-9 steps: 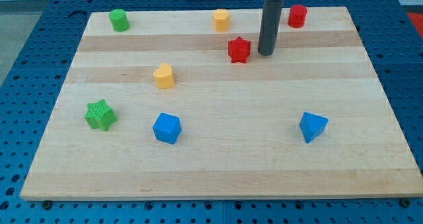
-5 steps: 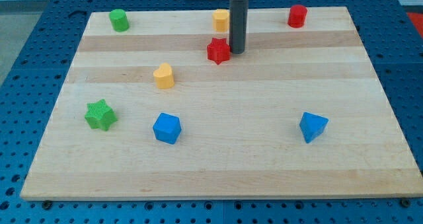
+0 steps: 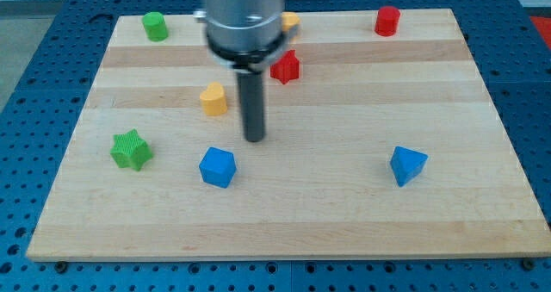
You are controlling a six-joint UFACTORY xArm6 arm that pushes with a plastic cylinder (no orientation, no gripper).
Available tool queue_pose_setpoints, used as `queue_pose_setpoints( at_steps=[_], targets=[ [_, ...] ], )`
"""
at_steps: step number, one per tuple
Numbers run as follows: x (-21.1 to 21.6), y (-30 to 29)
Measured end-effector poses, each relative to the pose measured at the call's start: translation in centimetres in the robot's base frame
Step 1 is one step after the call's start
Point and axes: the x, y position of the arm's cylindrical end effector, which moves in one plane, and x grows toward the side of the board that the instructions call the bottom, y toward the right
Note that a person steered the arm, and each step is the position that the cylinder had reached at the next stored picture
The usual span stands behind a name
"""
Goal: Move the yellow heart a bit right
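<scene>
My tip (image 3: 255, 139) rests on the pale wooden worktop (image 3: 344, 206), just right of and a little nearer the bottom edge than the small yellow plastic heart block (image 3: 213, 98), not touching it. There is no hand on this rig, only the dark rod, so nothing opens or closes. The heart sits left of centre, in the upper half of the worktop. I judge the tip is on the wrong side for a rightward push; it needs to get round to the heart's left. The heart's lobes seem to face the top-left corner, its long axis roughly upright, though I cannot be sure. The red star block (image 3: 285, 66) lies up and right, near the likely path.
</scene>
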Motion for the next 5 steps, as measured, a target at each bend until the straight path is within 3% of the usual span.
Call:
queue_pose_setpoints(
  at_steps=[1,2,3,5],
  targets=[
    [0.0,-7.4],
    [-2.6,-10.9],
    [-6.1,-10.9],
    [-6.0,-4.1]
  ],
)
